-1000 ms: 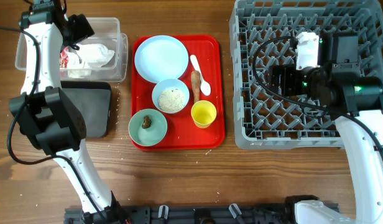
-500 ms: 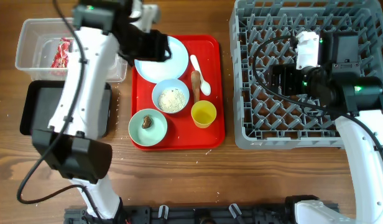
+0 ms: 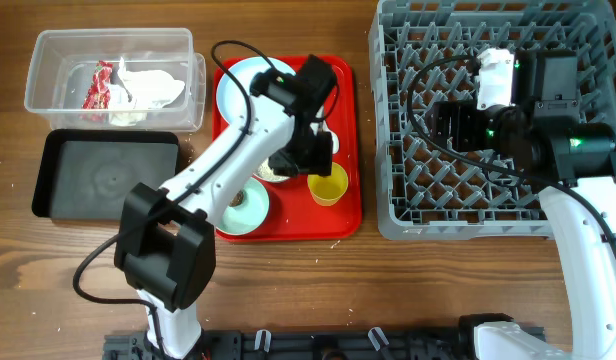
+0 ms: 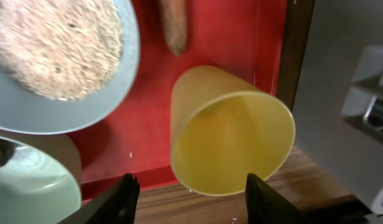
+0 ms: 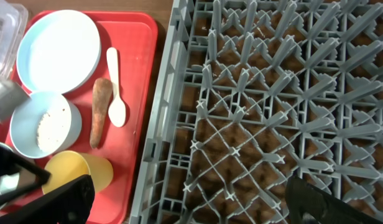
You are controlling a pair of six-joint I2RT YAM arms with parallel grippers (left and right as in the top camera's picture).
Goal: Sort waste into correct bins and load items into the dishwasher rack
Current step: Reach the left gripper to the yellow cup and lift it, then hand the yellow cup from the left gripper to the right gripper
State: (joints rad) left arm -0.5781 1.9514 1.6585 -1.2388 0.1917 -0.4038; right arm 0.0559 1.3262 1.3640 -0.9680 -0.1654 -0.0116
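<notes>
**Left gripper at the cup**

Overhead, the left gripper hung over the red tray beside the cup, and the wrapper and tissue lay in the tub. The left wrist view showed its fingers apart, flanking the cup. In the right wrist view, the right gripper hung open above the rack.

A wooden table takes up nearly all of the overhead view. It is mid-brown, with the grain running left to right (darker streaks show in the boards, most plainly along the lower half). The light is even and soft, and shadows on the wood are faint and short. A black rail runs along the table's near edge, with small clips on it.
</notes>
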